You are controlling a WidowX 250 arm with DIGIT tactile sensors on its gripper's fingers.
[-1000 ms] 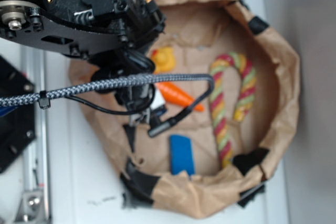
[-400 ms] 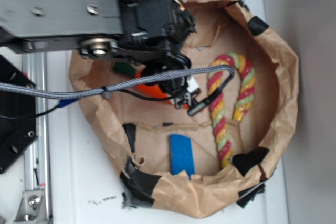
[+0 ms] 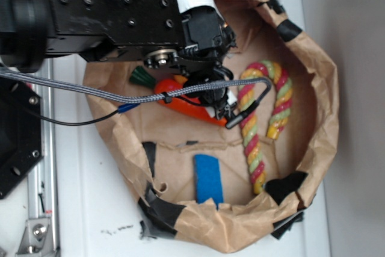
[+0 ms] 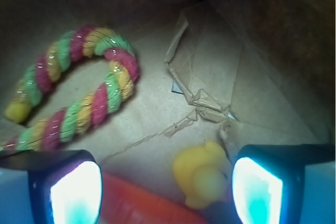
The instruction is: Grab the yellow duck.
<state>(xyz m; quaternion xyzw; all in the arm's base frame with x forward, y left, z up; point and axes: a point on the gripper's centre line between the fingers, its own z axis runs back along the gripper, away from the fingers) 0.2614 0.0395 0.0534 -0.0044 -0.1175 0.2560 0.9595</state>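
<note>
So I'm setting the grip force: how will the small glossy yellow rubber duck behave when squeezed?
The small glossy yellow rubber duck looks smooth and rounded, so it may slip or pop out of a pinch. It is probably light and somewhat squashy. It sits off-centre, near one of the open fingers and beside the orange plastic carrot, so closing may nudge it sideways first.

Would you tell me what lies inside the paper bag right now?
Visible inside the paper bag: rope toy, carrot, blue block and, in the wrist view, yellow duck. The arm covers the rest.
</note>
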